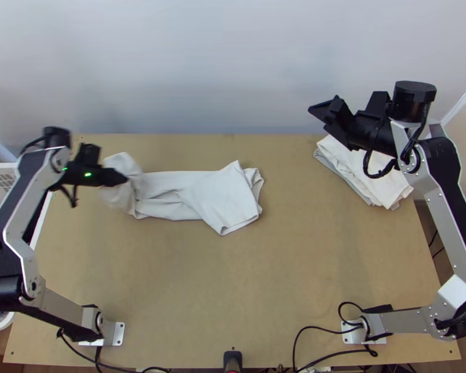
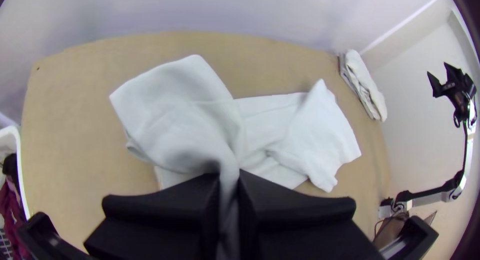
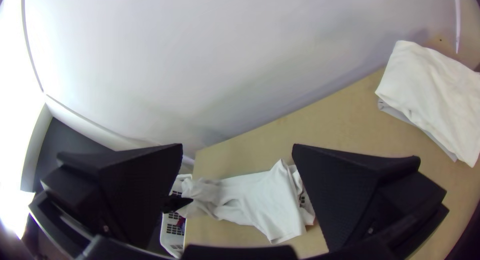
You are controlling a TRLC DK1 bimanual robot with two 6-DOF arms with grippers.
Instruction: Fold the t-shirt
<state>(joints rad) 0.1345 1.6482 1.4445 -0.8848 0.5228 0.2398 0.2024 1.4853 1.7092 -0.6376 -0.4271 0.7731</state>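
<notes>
top: t-shirt left of centre, a rumpled strip, left end in left gripper; right gripper far right by folded pile | left wrist: jaws pinching raised cloth | right wrist: jaws parted; narrowing seemingly done, smoothing, end folds left

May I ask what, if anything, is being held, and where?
Left end effector: the white t-shirt, bunched near one end. Right end effector: nothing.
</notes>
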